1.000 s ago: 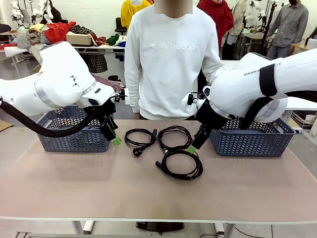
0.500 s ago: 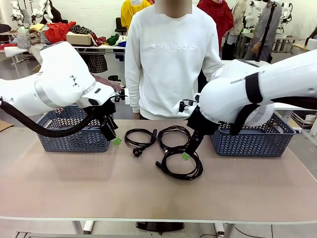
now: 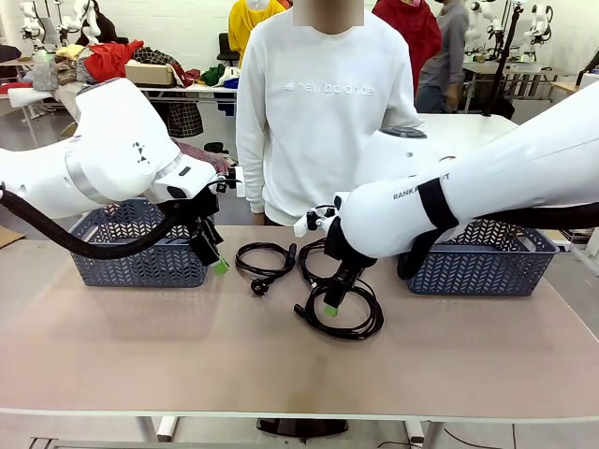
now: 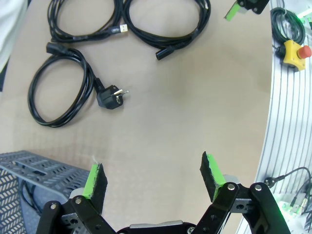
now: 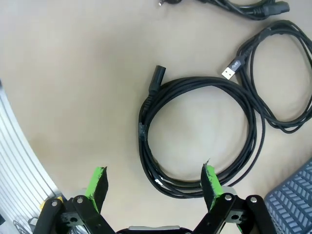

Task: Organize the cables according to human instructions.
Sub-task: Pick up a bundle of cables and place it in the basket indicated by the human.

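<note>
Three of the cables lie in the middle of the worktop [image 3: 140,365], between the left basket [image 3: 140,267] and the right basket [image 3: 477,271]. The thick coil [image 5: 144,146] is nearest to the robot. Behind it are a thinner loop with a USB end [image 5: 230,72] and, further to the left, a loop with a mains plug [image 4: 111,96].

I judge these cords to be light and limp. A coil will probably sag when it is lifted, and the turns can slide apart. The rubber skin should not slip much in the green pads. A good place to take the thick coil is across all the strands together, on the arc close to the robot, well away from the USB loop, which lies very near its far side.

The right hand [image 5: 153,183] points down over this near arc, with one pad on each side of it. Its fingers are spread wide and it holds nothing. The right arm reaches toward the middle from the right basket.

The left hand [image 4: 153,178] hangs just beside the left basket above bare worktop, also wide apart and empty.
</note>
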Available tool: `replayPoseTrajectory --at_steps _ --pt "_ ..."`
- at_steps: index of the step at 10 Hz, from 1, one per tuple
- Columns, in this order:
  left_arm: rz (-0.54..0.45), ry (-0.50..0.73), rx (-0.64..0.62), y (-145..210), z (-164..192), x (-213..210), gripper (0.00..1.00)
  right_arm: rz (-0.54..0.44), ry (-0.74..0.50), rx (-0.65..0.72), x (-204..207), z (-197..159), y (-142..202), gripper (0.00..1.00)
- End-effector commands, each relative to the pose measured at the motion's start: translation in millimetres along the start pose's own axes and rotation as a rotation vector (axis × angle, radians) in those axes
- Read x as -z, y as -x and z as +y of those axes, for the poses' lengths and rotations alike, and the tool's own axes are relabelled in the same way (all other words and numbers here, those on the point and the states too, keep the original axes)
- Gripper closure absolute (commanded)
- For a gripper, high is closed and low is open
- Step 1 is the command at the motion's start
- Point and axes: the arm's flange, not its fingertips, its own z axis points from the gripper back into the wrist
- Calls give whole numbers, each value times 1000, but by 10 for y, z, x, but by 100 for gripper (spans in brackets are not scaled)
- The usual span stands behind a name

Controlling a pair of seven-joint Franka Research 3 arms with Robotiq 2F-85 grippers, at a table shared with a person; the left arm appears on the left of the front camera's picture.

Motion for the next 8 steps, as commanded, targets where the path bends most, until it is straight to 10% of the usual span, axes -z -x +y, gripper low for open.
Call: replayPoseTrajectory --at_steps 1,8 --pt "0 0 -3 13 4 -14 0 37 22 23 92 11 -132 0" --pt "0 0 -3 13 4 -14 0 88 -9 -20 428 161 -208 0"
